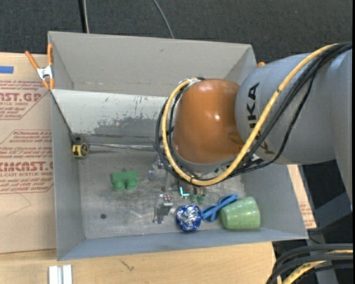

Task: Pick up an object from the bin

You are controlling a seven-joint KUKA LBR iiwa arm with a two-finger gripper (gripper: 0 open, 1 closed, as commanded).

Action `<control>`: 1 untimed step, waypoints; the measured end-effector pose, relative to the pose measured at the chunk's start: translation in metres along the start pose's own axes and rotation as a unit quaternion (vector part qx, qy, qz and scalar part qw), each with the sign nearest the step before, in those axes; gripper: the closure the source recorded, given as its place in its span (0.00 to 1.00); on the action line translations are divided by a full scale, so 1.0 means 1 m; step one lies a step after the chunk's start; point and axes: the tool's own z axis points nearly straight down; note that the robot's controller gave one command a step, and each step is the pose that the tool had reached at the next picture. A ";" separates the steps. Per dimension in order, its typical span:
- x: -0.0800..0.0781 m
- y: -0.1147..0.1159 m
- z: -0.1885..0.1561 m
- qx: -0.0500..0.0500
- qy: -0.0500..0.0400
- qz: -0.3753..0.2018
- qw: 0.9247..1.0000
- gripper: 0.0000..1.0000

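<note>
Blue-and-white ball (189,217) is my bet for the pick, since it's the thing closest to the gripper (170,205). It sits by the near wall of the bin (148,58) (the lower edge of the view), just beside the gripper's tip on its right. On the ball's far side is a blue curved piece (219,207), just beside it and maybe touching, then a pale green cup (241,213) lying on its side. A green block (124,180) lies well apart to the left. The gripper sits low near the floor under the arm's orange cover (204,120), but honestly I can't tell if it's wide or narrow from this angle. I'd call this the lining-up step, nothing grabbed yet. Next move probably calls for a small shift to centre over the ball, then closing without shoving it into the blue piece.
</note>
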 end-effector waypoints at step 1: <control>-0.049 -0.095 0.116 -0.002 -0.008 -0.120 0.993 0.00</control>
